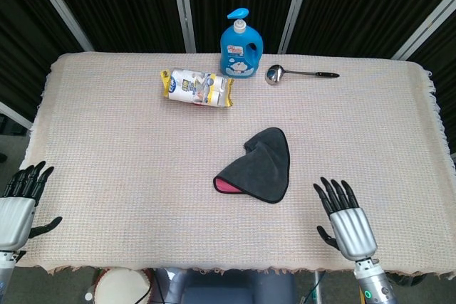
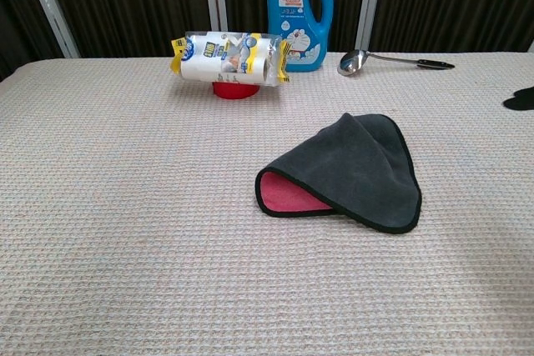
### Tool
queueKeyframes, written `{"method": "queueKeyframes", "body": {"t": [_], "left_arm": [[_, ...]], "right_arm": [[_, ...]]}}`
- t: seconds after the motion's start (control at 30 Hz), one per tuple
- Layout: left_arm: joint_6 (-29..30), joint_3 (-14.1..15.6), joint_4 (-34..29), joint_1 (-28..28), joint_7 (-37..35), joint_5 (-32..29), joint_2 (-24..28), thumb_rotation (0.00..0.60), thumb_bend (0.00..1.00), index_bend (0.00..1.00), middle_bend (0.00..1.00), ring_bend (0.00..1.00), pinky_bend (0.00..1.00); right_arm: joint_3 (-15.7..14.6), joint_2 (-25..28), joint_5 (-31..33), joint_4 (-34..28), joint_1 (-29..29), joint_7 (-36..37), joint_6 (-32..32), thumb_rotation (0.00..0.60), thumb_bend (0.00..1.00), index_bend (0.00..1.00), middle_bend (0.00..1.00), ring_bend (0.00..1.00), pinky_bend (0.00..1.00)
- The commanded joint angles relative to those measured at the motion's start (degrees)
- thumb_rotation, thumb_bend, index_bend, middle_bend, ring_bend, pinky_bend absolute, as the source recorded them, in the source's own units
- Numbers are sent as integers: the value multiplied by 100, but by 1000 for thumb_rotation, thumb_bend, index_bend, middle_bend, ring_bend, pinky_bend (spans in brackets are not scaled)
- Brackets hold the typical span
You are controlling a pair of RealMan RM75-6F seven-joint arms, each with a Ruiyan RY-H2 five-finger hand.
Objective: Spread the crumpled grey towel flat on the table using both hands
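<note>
Grey towel (image 1: 258,166) sits mid-bench, a bit right of centre, folded over on itself, pink underside showing at the near-left edge; black trim round the hem. In chest view the towel (image 2: 350,174) is bunched into a rough wedge, not flat. Nothing touching it.

Right robot hand (image 1: 345,220) is over the bench near the front edge, just right of the towel but apart from it. Fingers spread wide, pointing away from the robot, holding nothing. Chest view only catches a dark tip at the far right edge.

Left robot hand (image 1: 18,204) is off the front-left corner of the bench, well apart from the towel, fingers splayed, also empty.

Bench (image 1: 114,154) has a beige woven cover w/ fringe at the edges.

Back row: blue detergent bottle (image 1: 240,45) upright at rear centre, metal ladle (image 1: 299,73) lying just right of it w/ handle pointing right, wrapped paper roll (image 1: 197,87) on its side to the bottle's front-left. Chest view shows the roll resting on a red bowl (image 2: 234,89).
</note>
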Motion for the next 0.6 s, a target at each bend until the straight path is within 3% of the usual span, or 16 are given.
{"method": "queueKeyframes", "body": {"t": [0.03, 0.17, 0.6], "left_arm": [[-19, 6, 25, -4, 11, -13, -13, 600, 0, 0, 0, 0, 81], [-47, -9, 56, -11, -3, -68, -32, 600, 0, 0, 0, 0, 81], [-6, -31, 22, -25, 50, -47, -60, 600, 0, 0, 0, 0, 81]], "right_arm": [[162, -377, 289, -98, 199, -367, -300, 600, 232, 0, 0, 0, 44], [317, -862, 563, 52, 344, -620, -450, 600, 170, 0, 0, 0, 44], [796, -2117, 1318, 885, 805, -1091, -705, 600, 163, 0, 0, 0, 44]]}}
